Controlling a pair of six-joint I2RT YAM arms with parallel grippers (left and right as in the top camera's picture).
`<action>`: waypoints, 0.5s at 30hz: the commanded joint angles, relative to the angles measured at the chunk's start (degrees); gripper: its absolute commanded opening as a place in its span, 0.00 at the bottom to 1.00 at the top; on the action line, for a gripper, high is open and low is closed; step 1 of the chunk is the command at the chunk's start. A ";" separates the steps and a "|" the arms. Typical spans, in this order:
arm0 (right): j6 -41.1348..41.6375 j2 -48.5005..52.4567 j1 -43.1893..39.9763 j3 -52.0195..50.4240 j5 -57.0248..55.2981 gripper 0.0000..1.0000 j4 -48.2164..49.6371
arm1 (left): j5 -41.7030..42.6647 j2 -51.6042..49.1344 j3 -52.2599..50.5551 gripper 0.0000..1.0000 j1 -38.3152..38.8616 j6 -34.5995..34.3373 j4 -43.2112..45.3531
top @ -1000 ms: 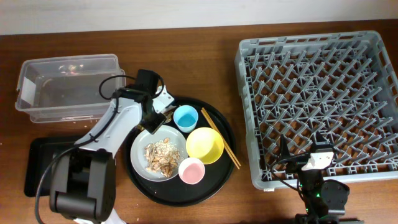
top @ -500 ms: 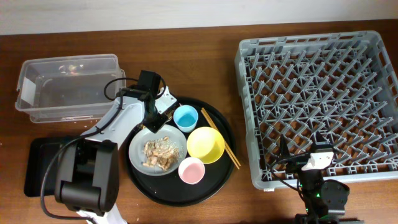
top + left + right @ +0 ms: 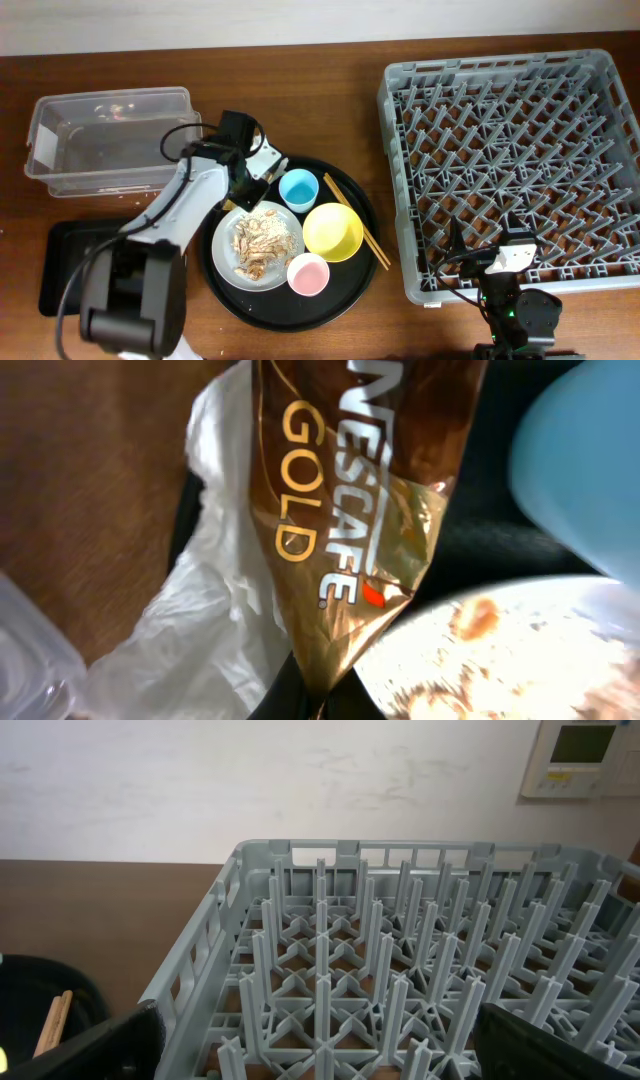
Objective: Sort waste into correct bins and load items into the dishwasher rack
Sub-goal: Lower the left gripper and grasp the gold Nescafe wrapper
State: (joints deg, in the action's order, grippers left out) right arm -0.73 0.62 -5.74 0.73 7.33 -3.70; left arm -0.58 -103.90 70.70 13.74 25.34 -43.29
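Wrapper and jaws meet at the upper-left rim of the round black tray. The gold-brown wrapper fills the left wrist view, and its narrow end runs down to the left gripper, whose jaws are closed on it. A white napkin lies crumpled against the wrapper's left side, spilling off the tray onto the bench.

The plate of food scraps sits just below the jaws and the light-blue cup just to their right, so the tray side is crowded. Bare bench lies between the jaws and the clear tub on the left. The shallow black tray sits below that tub.

The right gripper is at the near edge of the rack, its jaws spread wide and holding nothing.
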 commanded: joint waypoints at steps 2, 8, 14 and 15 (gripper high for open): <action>-0.35 -0.42 0.31 -0.42 -0.48 0.99 -0.20 | 5.99 4.87 0.00 0.06 -0.13 -1.92 -2.43; -0.37 -0.42 0.31 -0.42 -0.48 0.99 -0.20 | 5.97 4.94 0.00 0.11 -0.13 -3.28 -5.68; -0.35 -0.37 0.31 -0.42 -0.48 0.99 -0.17 | 5.99 4.94 0.00 0.11 -0.13 -5.16 -5.84; -0.37 -0.33 0.31 -0.42 -0.48 0.99 -0.20 | 5.99 4.94 0.00 0.11 -0.13 -5.18 -5.84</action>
State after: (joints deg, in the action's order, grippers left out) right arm -0.71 0.62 -5.74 0.73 7.33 -3.70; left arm 4.36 -100.12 70.70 13.74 21.19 -48.88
